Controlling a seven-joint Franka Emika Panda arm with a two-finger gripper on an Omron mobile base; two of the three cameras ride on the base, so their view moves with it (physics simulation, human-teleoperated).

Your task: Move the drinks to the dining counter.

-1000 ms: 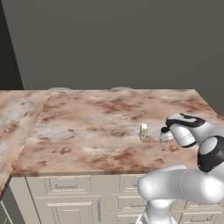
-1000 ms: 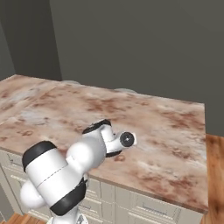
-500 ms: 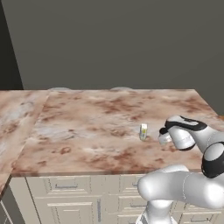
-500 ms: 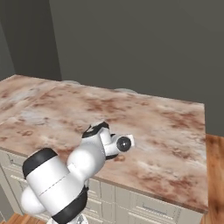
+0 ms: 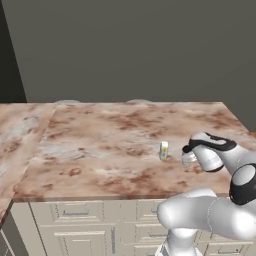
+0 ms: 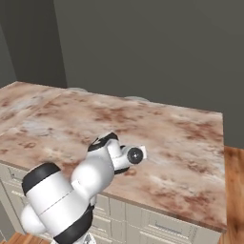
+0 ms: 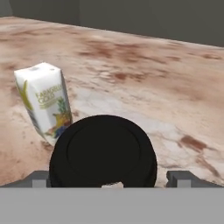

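So both drinks are sitting on the bench (image 5: 100,145), the beige stone one with the reddish veins and cream drawers underneath. Going left to right from the pincer's own camera: the little white carton (image 7: 43,100) with the yellowish fruit print stands upright, just ahead of the pincer and off to its left. Then, right between the fingertips (image 7: 38,178), there's the cup's black lid (image 7: 103,153), smack in the middle and very close. In the left base camera the carton (image 5: 163,150) is just left of the pincer (image 5: 189,156), and the cup is mostly hidden behind the hand there.

The pincer (image 7: 109,180) is spread wide, released, with a tip out on either side of the lid and not squeezing anything. Can't tell if either tip is actually brushing the cup wall.

Looks like the job's basically done, since both drinks are on the dining bench, and the only thing left is getting the hand out cleanly.

What could go sideways: the cup sits right inside the open jaws, so any sideways drift while pulling away could clip it and knock it over. The carton's close to the left finger too, and it's tall and skinny, so a swing that way would probably topple it. A straight retreat seems safest.
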